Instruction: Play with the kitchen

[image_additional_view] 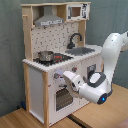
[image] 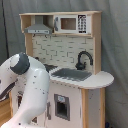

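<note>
Across the first exterior view's left, the white arm [image: 27, 92] blocks the kitchen's [image: 75, 60] lower front; the faucet [image: 83, 58] and sink [image: 72, 75] remain visible. Gripper not seen here.

Second exterior view: the kitchen [image_additional_view: 55, 55] stands centre-left, a pot [image_additional_view: 46, 55] on its stovetop. The gripper [image_additional_view: 66, 76] sits near the oven door [image_additional_view: 62, 95] (finger state cannot be determined).

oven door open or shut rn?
Shut. In the second exterior view the oven door sits flush with the kitchen front, no gap showing.
</note>
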Robot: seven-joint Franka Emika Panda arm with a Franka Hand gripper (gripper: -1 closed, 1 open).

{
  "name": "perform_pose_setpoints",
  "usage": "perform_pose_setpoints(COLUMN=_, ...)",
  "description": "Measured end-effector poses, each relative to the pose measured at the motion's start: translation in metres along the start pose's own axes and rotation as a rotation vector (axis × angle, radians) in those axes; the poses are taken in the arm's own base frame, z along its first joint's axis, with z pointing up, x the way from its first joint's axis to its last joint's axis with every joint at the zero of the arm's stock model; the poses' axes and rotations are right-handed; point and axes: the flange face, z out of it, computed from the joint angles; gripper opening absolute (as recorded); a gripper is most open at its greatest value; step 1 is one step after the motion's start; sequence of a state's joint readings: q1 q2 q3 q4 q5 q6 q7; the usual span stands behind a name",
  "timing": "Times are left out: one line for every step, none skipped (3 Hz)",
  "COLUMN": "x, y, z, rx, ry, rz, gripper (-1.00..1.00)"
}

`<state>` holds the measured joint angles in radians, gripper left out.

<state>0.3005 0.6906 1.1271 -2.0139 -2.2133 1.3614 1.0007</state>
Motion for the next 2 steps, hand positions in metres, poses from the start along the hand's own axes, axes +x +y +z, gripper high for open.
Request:
perform_pose_setpoints(x=0.007, y=0.005, z=-0.026, rx=-0.015, ry=-0.023, rz=0.028, gripper=1.00)
perform_pose_setpoints(x=-0.006, y=0.003, z=-0.050, rx=-0.023, ry=-0.045, rz=0.027, gripper=1.00)
